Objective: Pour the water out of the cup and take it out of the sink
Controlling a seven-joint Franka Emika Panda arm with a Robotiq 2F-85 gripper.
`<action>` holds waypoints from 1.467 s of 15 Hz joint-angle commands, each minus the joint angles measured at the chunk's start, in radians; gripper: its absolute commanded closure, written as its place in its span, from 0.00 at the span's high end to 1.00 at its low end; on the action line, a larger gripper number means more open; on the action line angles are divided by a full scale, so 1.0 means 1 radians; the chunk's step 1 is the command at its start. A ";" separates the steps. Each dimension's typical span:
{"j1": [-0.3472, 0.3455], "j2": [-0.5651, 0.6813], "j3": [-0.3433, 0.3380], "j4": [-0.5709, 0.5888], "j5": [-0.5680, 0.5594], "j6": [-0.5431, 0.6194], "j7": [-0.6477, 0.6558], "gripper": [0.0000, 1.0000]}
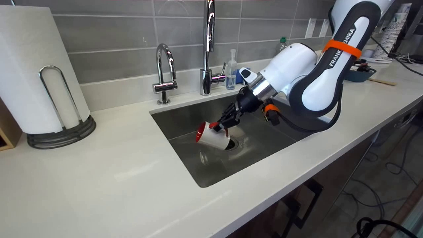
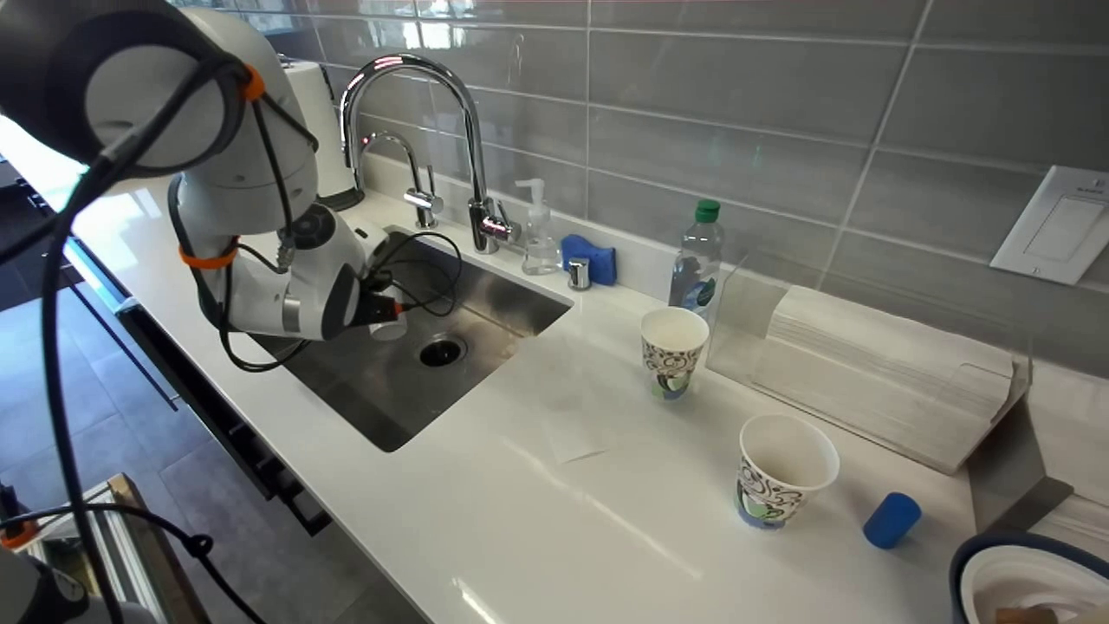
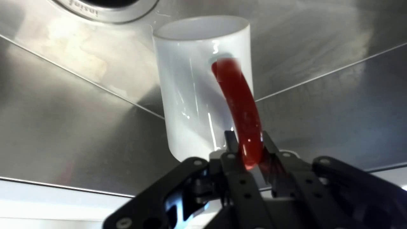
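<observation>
The cup is a white mug [image 1: 213,138] with a red inside and a red handle. It is tipped well over in the steel sink [image 1: 211,172], mouth toward the left in an exterior view and base near the drain [image 1: 233,144]. In the wrist view the mug [image 3: 194,92] shows its side and pale base. My gripper [image 1: 220,126] is shut on the red handle, with a finger on each side of it in the wrist view [image 3: 249,144]. In an exterior view the mug [image 2: 390,329] is partly hidden by the gripper. I cannot see any water in it.
A tall faucet [image 1: 206,69] and a small faucet [image 1: 162,74] stand behind the sink. A paper towel roll [image 1: 36,72] stands on the counter [image 1: 115,172]. A soap dispenser [image 2: 541,234], paper cups [image 2: 671,347] and a bottle [image 2: 697,260] stand past the sink.
</observation>
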 commanded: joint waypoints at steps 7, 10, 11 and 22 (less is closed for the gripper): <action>-0.213 0.331 0.193 0.138 -0.316 -0.087 -0.071 0.05; -0.266 0.381 0.225 0.149 -0.353 -0.120 -0.090 0.05; -0.281 0.380 0.234 0.143 -0.354 -0.125 -0.093 0.05; -0.338 0.113 0.197 0.013 -0.212 -0.048 0.015 0.05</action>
